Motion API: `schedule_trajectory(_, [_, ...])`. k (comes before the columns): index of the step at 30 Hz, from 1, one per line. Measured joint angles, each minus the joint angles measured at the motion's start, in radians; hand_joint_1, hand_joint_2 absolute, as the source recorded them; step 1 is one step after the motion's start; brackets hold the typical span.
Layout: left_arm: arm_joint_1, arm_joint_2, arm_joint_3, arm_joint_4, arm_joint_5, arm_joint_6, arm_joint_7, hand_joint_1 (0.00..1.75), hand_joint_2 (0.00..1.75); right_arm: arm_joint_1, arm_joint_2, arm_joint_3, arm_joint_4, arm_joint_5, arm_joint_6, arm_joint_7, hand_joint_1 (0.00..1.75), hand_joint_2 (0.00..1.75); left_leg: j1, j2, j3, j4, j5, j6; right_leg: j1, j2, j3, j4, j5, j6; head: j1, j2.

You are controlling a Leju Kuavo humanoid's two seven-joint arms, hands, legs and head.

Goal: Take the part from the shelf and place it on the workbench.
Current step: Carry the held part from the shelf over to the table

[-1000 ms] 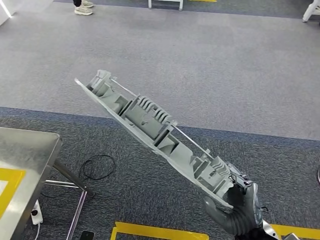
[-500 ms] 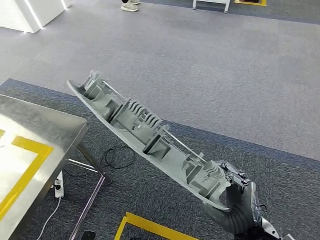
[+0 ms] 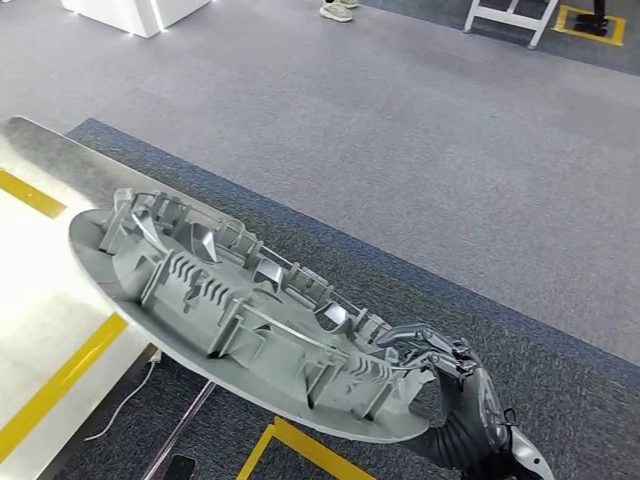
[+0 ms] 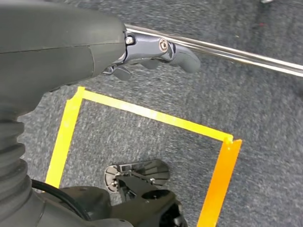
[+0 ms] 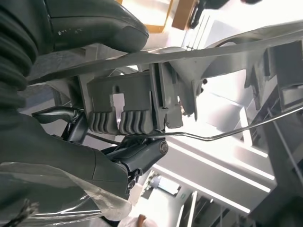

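One right hand (image 3: 460, 400) grips the long part (image 3: 226, 310), far end over workbench (image 3: 45, 260).

You see a pale grey-green part (image 3: 234, 315), one flat colour across its ribs and pockets, with a thin bright metal rod along its edge. The right hand (image 3: 460, 400) gripping it is dark grey, its ribbed cover near black and its fingers (image 3: 423, 345) a slightly bluish grey. The workbench (image 3: 45, 270) is brushed silver, washed almost white by glare, and carries yellow tape lines. Your floor (image 3: 453, 130) is speckled carpet: a lighter grey field and a darker blue-grey band under the part, with a yellow taped outline (image 3: 302, 445). In the left wrist view, the left hand (image 4: 153, 52) is charcoal grey above yellow-orange tape.
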Motion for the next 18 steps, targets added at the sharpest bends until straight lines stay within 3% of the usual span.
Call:
schedule_trajectory(1, [0.000,0.000,0.000,0.000,0.000,-0.004,0.001,0.00,1.75,-0.005,-0.002,0.004,0.000,0.004,0.001,0.001,1.75,1.75,0.000,-0.014,0.001,0.001,0.001,0.000,0.000,0.007,0.020,-0.051,0.037,-0.004,0.000,0.000])
schedule_trajectory(3, [-0.001,0.000,0.000,-0.001,0.001,-0.010,0.001,0.00,1.75,-0.016,-0.006,0.010,0.000,0.008,0.001,0.002,1.75,1.75,0.001,-0.041,-0.001,0.004,0.003,-0.003,-0.002,0.048,0.078,-0.184,0.107,-0.013,0.000,0.000])
schedule_trajectory(5, [-0.003,0.000,-0.001,-0.003,0.001,-0.013,0.001,0.00,1.75,-0.023,-0.009,0.014,0.000,0.009,0.001,0.004,1.75,1.75,0.004,-0.063,-0.012,0.007,0.009,-0.014,-0.001,0.079,0.108,-0.248,0.130,-0.019,0.002,0.000])
schedule_trajectory(7, [-0.001,0.000,-0.002,-0.003,0.001,-0.013,0.001,0.00,1.75,-0.032,-0.012,0.017,0.000,0.011,0.000,0.006,1.75,1.75,0.008,-0.082,-0.025,0.006,0.018,-0.031,0.000,0.064,0.112,-0.259,0.130,-0.022,0.004,0.000])
schedule_trajectory(8, [0.001,0.001,-0.002,-0.003,0.001,-0.012,0.001,0.00,1.75,-0.037,-0.013,0.018,0.000,0.012,0.000,0.008,1.75,1.75,0.008,-0.073,-0.030,0.007,0.016,-0.038,-0.001,0.052,0.112,-0.266,0.133,-0.026,0.003,0.000])
schedule_trajectory(10, [0.001,0.003,-0.004,-0.003,0.001,-0.010,0.001,0.00,1.75,-0.041,-0.013,0.019,0.000,0.014,-0.001,0.009,1.75,1.75,0.004,-0.024,-0.050,0.053,-0.024,-0.047,-0.005,0.021,0.111,-0.279,0.141,-0.037,-0.003,0.000])
schedule_trajectory(11, [-0.001,0.003,-0.005,-0.003,0.001,-0.010,0.001,0.00,1.75,-0.042,-0.014,0.019,0.000,0.014,-0.001,0.010,1.75,1.75,0.004,0.007,-0.068,0.103,-0.061,-0.050,-0.004,0.006,0.108,-0.281,0.144,-0.042,-0.006,0.000])
schedule_trajectory(12, [-0.003,0.003,-0.005,-0.004,0.001,-0.010,0.001,0.00,1.75,-0.042,-0.014,0.019,0.000,0.014,-0.001,0.010,1.75,1.75,0.005,0.023,-0.089,0.166,-0.100,-0.054,-0.003,-0.010,0.104,-0.281,0.147,-0.044,-0.008,0.000])
schedule_trajectory(14, [-0.004,0.003,-0.007,-0.004,0.001,-0.010,0.001,0.00,1.75,-0.042,-0.014,0.021,0.000,0.014,-0.001,0.010,1.75,1.75,0.009,0.031,-0.109,0.256,-0.144,-0.062,-0.003,-0.042,0.094,-0.279,0.153,-0.045,-0.008,0.000])
schedule_trajectory(15, [-0.003,0.003,-0.007,-0.004,0.001,-0.010,0.001,0.00,1.75,-0.043,-0.014,0.023,0.000,0.014,-0.001,0.010,1.75,1.75,0.011,0.034,-0.095,0.254,-0.140,-0.065,-0.003,-0.056,0.088,-0.279,0.156,-0.044,-0.008,0.000])
schedule_trajectory(16, [-0.003,0.004,-0.007,-0.004,0.001,-0.010,0.001,0.00,1.75,-0.043,-0.015,0.024,0.000,0.014,-0.001,0.010,1.75,1.75,0.012,0.039,-0.062,0.213,-0.121,-0.066,-0.003,-0.070,0.083,-0.277,0.159,-0.042,-0.009,0.000])
schedule_trajectory(18, [-0.005,0.006,-0.008,-0.004,-0.001,-0.009,0.001,0.00,1.75,-0.046,-0.016,0.025,0.000,0.018,-0.001,0.012,1.75,1.75,0.011,0.079,0.032,0.073,-0.078,-0.064,-0.001,-0.093,0.076,-0.272,0.162,-0.035,-0.009,0.000])
